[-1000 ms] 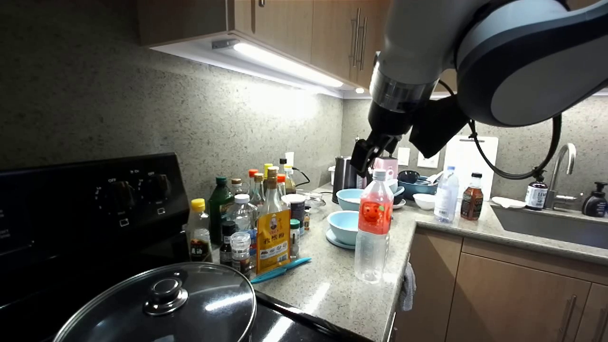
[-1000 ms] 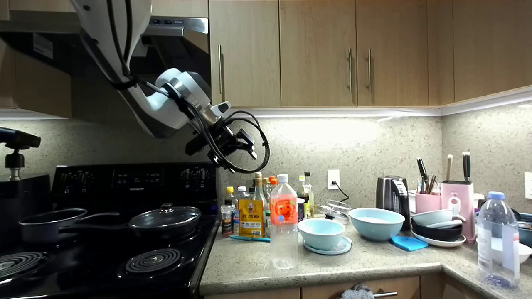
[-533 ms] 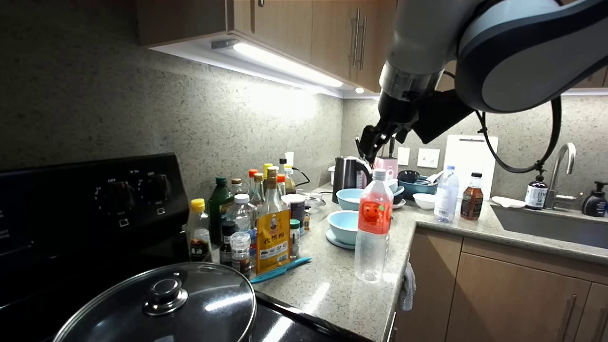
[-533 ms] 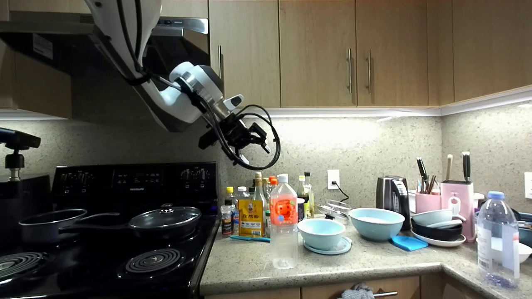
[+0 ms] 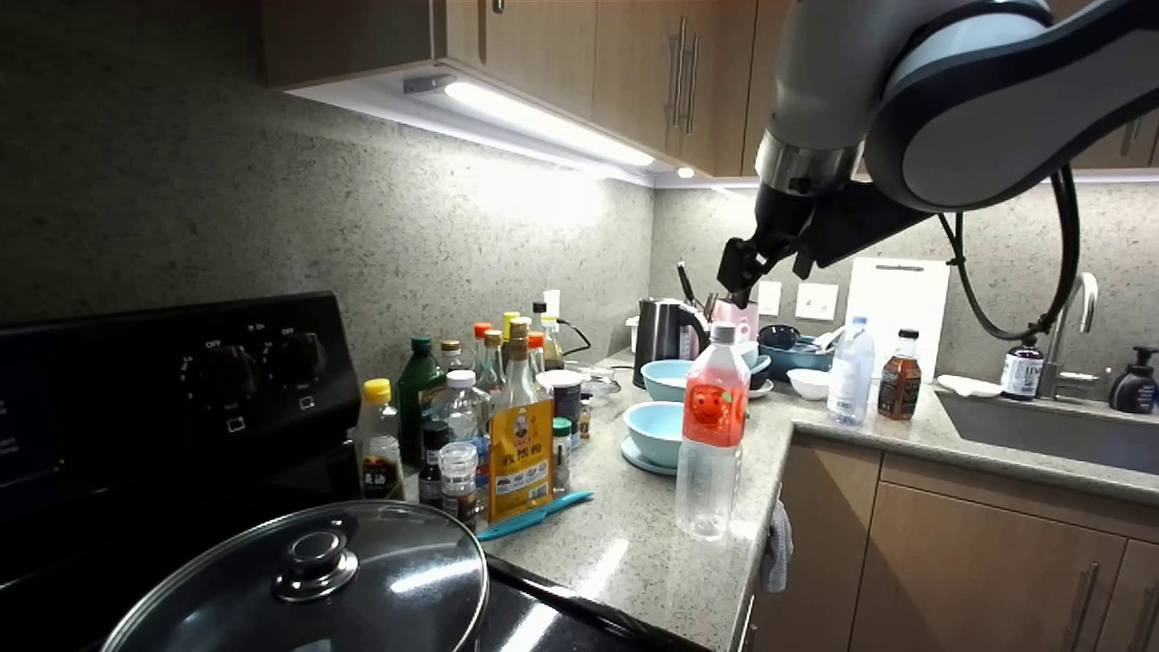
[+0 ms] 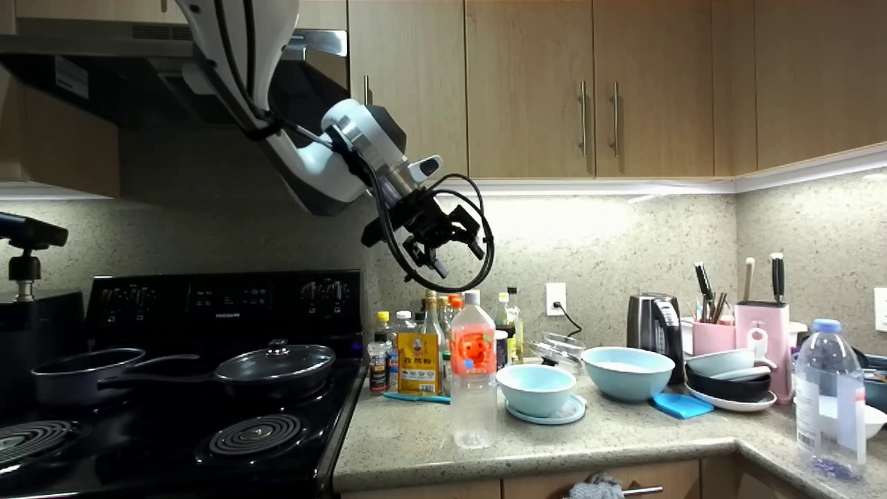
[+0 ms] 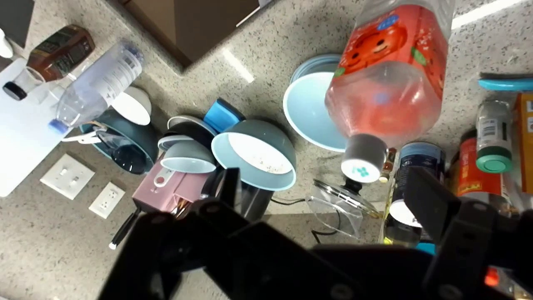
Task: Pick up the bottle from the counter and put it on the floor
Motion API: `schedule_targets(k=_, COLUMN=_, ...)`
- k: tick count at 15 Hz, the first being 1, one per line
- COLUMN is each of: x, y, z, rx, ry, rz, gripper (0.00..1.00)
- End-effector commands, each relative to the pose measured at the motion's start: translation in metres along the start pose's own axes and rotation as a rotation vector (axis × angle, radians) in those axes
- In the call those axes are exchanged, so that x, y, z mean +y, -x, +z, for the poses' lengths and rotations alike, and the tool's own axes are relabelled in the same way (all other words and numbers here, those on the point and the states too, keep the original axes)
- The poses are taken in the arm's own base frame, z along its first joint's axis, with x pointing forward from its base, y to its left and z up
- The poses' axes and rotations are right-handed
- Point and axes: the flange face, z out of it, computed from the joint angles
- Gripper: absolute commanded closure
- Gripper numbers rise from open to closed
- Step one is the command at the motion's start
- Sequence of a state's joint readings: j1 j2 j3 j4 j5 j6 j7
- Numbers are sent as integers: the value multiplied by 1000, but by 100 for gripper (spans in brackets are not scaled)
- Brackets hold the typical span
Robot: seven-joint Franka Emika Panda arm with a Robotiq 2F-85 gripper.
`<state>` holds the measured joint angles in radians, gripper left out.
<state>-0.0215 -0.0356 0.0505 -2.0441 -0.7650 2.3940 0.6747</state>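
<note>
A clear plastic bottle with a red-orange label and pale cap stands upright on the grey speckled counter (image 6: 402, 450), near its front edge. Both exterior views show this bottle (image 5: 711, 412) (image 6: 474, 353). In an exterior view my gripper (image 6: 459, 260) appears just above the cap, jaws apart. The wrist view has the bottle (image 7: 385, 79) at the upper right, its cap pointing toward the space between the fingers of my gripper (image 7: 324, 179). Nothing is held. The floor is out of the exterior views; whether the brown area past the counter edge in the wrist view is floor, I cannot tell.
Light blue bowls (image 6: 536, 389) stand beside the bottle. Behind it cluster several condiment bottles (image 5: 507, 389) and a yellow packet (image 5: 521, 460). A covered pan (image 6: 276, 367) sits on the black stove. Another clear bottle (image 6: 830, 402) is near the corner. Upper cabinets (image 6: 530, 90) hang above.
My gripper has moved to the right in both exterior views, coming over the bottle in one of them. The jaws have stayed apart, and the bottle has not moved.
</note>
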Motion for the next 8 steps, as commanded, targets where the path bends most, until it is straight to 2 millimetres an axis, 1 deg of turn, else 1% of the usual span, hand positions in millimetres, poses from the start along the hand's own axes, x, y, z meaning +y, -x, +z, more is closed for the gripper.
schedule_targets(k=1, x=0, y=-1, z=18, rx=-89, ry=-44, rz=4, gripper=0)
schedule_targets(k=4, x=3, y=-2, z=30, rx=-134, ry=-70, rz=25, gripper=0)
schedule_targets(k=7, x=5, y=-6, z=32, rx=-121, ry=-76, rz=-11, gripper=0)
schedule_targets(k=8, x=2, y=-7, z=30, rx=-111, ry=-63, rz=-34, gripper=0)
